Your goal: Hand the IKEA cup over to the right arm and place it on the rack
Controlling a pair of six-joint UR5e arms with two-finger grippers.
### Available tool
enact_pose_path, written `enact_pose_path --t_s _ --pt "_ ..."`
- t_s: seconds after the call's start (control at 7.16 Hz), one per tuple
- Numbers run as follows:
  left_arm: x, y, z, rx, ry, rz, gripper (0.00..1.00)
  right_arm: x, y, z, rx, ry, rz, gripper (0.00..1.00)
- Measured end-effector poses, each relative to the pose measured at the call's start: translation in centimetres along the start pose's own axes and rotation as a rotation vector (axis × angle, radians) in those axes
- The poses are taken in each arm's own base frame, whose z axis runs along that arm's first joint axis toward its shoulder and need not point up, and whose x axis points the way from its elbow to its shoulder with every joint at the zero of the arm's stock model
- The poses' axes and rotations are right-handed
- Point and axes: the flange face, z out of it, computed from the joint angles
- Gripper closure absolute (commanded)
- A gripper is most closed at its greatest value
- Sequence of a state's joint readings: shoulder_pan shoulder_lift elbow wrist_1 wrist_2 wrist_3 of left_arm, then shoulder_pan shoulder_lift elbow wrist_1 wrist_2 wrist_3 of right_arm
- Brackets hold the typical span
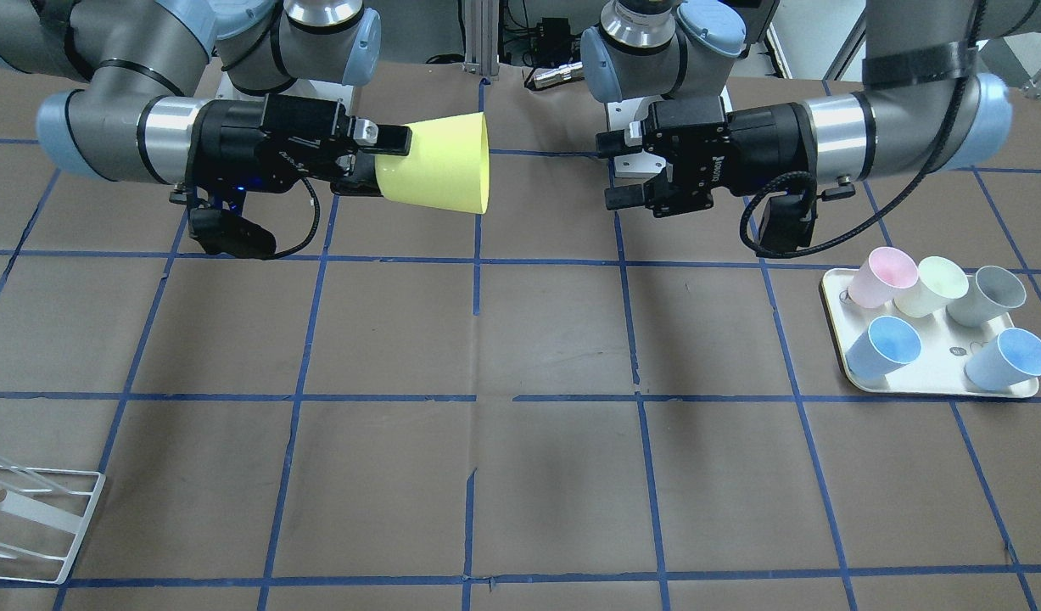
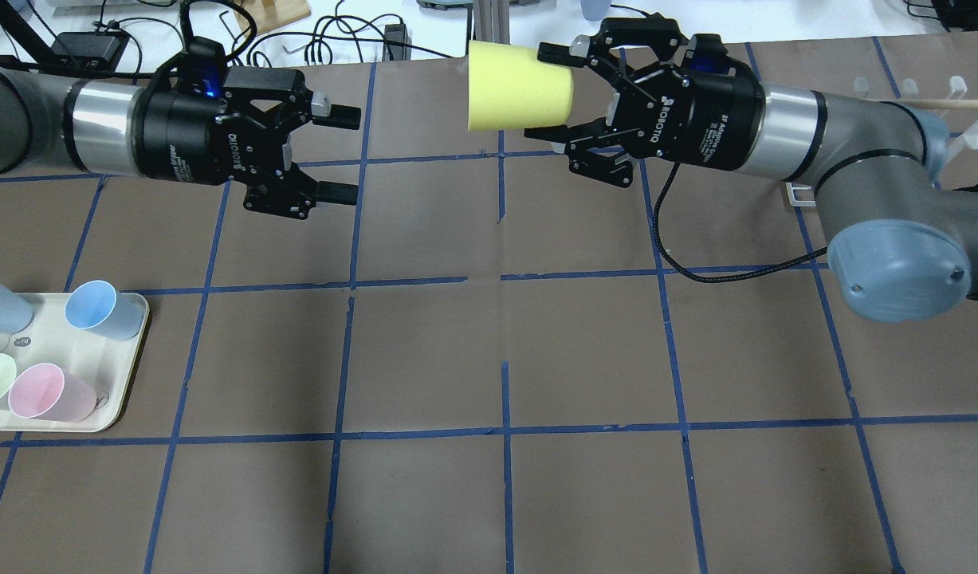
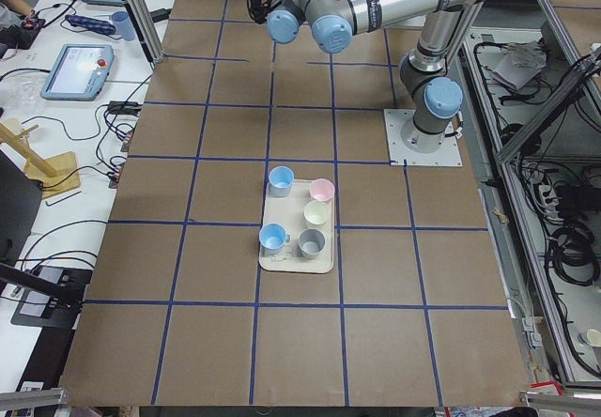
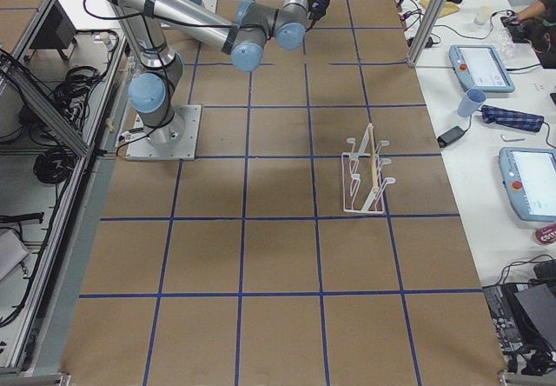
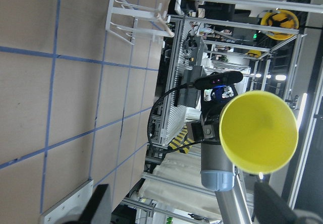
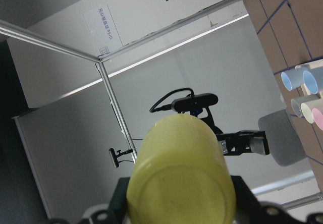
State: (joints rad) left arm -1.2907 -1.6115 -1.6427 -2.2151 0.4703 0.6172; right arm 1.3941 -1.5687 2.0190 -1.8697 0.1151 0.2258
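The bright yellow IKEA cup [image 1: 439, 163] lies sideways in the air above the table's far middle, its open mouth toward my left arm. My right gripper [image 1: 384, 163] is shut on the cup's narrow base end. The cup also shows in the overhead view [image 2: 516, 86], in the left wrist view [image 5: 257, 130] and in the right wrist view [image 6: 181, 168]. My left gripper [image 1: 613, 170] is open and empty, level with the cup and a short gap from its mouth; it also shows from overhead [image 2: 343, 154]. The white wire rack [image 1: 36, 518] stands on my right side of the table.
A cream tray [image 1: 936, 365] on my left side holds a pink cup [image 1: 883, 276], a pale yellow-green cup [image 1: 931, 286], a grey cup [image 1: 987, 294] and two light blue cups [image 1: 885, 346]. The brown table carries a blue tape grid.
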Motion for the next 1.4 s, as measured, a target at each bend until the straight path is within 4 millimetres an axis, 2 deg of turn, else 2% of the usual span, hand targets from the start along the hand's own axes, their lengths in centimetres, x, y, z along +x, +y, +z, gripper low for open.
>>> enact_pose_path --t_s 0.28,0.42,0.56,0.98,1.26,1.4 --pt "2.7 0.3 -2.3 -0.057 -0.221 0.015 0.00 -0.8 -1.0 -2.9 0.105 0.139 -0.015 0.35" --pt "3.3 0.5 -2.7 -0.080 -0.337 0.039 0.00 -0.9 -1.1 -3.5 0.174 0.254 -0.037 0.35" --pt "3.6 0.5 -2.5 -0.096 -0.460 0.052 0.00 -0.8 -0.9 -4.0 0.249 0.373 -0.057 0.35" --pt "5.2 1.0 0.0 -0.094 -0.796 0.105 0.00 0.3 -0.1 -6.4 0.468 0.764 -0.105 0.37" --pt "5.6 1.7 0.1 -0.063 -0.984 0.108 0.00 1.2 0.0 -8.9 0.493 1.107 -0.230 0.37" --pt "5.7 1.8 -0.3 -0.036 -1.051 0.103 0.00 0.6 0.0 -10.2 0.450 1.277 -0.314 0.37"
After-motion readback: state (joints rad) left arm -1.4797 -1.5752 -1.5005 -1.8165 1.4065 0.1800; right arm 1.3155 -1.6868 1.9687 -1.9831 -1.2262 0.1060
